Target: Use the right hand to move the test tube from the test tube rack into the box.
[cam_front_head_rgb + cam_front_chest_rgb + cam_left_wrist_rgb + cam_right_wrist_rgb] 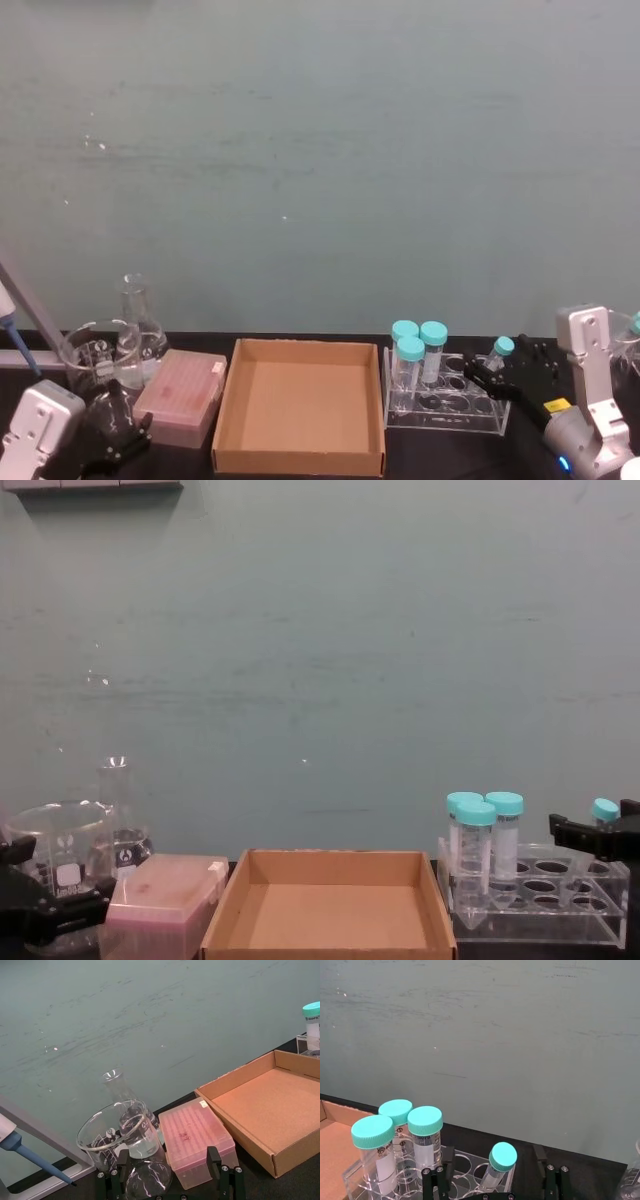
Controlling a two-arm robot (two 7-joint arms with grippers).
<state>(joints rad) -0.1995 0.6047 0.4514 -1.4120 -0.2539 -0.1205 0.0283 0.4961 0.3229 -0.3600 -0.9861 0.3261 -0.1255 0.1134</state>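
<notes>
box floor (300, 405) open, wide tubes (410, 368) standing between box and test tube (499, 352)

You have three wide tubes (411, 352), one slim tube (500, 350), one rack (480, 420), two boxes (298, 461) (cardboard, pink), one beaker (95, 355), two flasks (137, 300).

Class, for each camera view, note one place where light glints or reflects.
Head view: tiny bright specks on the wall. Left wrist view: highlights along the beaker rim. Right wrist view: soft sheen on the test tube cap, between the open right hand fingers. Chest view: one wall speck.
</notes>
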